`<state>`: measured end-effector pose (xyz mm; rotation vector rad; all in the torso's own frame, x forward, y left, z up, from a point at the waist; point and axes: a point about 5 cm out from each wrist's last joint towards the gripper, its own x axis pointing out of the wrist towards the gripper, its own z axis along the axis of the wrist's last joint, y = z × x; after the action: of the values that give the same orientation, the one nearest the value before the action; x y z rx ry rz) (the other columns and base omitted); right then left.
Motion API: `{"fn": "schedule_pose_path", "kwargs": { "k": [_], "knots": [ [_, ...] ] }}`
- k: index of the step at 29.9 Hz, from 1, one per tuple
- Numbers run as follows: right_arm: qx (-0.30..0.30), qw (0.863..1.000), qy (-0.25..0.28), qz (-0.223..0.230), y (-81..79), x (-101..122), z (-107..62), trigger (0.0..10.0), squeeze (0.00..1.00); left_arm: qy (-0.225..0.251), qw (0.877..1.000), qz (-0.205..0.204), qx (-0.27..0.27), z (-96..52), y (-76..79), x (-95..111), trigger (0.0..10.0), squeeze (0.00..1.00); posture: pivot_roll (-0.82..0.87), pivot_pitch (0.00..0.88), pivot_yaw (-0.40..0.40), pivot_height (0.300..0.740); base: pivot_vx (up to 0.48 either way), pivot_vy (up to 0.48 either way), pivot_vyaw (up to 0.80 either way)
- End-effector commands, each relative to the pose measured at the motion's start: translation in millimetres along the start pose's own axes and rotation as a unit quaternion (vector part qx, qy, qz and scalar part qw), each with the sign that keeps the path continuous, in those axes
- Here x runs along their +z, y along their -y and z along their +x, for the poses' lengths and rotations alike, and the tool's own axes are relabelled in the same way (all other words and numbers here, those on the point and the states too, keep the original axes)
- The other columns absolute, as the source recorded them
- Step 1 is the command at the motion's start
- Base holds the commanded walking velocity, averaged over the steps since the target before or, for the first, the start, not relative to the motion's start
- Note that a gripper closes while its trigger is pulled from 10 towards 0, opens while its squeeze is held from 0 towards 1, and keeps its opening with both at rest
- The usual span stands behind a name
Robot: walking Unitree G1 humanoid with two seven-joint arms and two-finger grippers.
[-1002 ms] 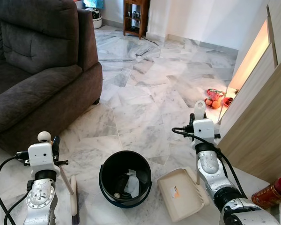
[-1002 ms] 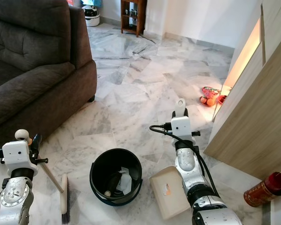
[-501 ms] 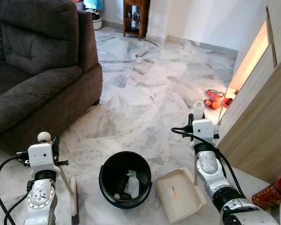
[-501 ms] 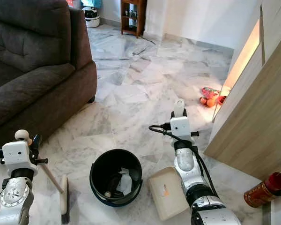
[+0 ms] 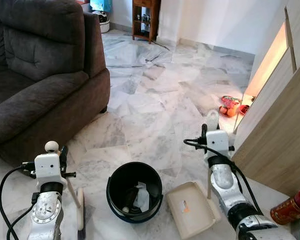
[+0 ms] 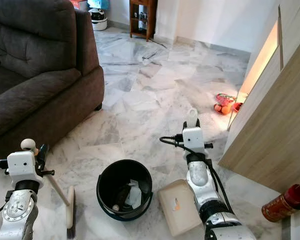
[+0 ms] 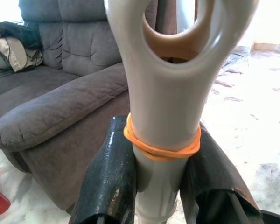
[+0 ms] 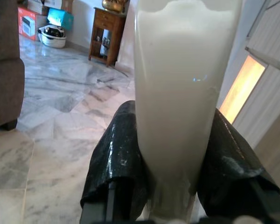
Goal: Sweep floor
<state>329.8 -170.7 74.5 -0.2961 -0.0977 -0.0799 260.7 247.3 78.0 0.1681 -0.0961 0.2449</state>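
Black fingers of the left gripper (image 7: pixel 161 172) are clamped on the pale grey handle of the broom (image 5: pixel 80 216), just below an orange rubber band (image 7: pixel 161 144) wound round that handle. The handle ends in an open loop past the fingers. From the head views, the handle slants down to the right from the left arm, and the broom's long cream head rests on the marble floor (image 5: pixel 155 100) at near left, just left of the black bucket (image 5: pixel 134 190).

On the right side, the right gripper (image 8: pixel 175 158) has its two black fingers closed against the cream handle of the dustpan (image 5: pixel 192 208), which stands upright between them. The dustpan's tray lies flat on the floor at near right, just right of the bucket, with a small orange speck on its surface.

The bucket sits between the two arms and holds crumpled white paper and some dark scraps. A dark grey sofa (image 5: pixel 37 75) fills the far left. A pale wooden cabinet (image 5: pixel 275 135) runs along the right, with a red tin (image 5: pixel 288 210) at its near end and some orange and red items (image 5: pixel 231 106) on the floor by its far end. A small wooden shelf (image 5: pixel 144 18) stands against the far wall.
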Motion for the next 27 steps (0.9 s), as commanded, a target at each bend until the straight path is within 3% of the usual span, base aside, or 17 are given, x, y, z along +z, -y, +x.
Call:
{"fn": "schedule_pose_path", "kwargs": {
  "k": [1, 27],
  "knots": [
    [-0.004, 1.0, 0.017, -0.002, 5.1, 5.0, 2.9, 10.0, 0.0, 0.023, 1.0, 0.008, -0.006, 4.1, 0.9, 7.0, 10.0, 0.0, 0.19, 0.0, -0.033, 0.74, 0.0, 0.0, 0.0],
    [-0.001, 1.0, 0.016, 0.0, 2.7, 4.3, 1.6, 10.0, 0.0, 0.031, 0.999, 0.01, -0.008, 9.0, 0.1, 9.3, 10.0, 0.0, 0.19, 0.0, -0.033, 0.74, -0.255, 0.0, 0.0]
  ]
}}
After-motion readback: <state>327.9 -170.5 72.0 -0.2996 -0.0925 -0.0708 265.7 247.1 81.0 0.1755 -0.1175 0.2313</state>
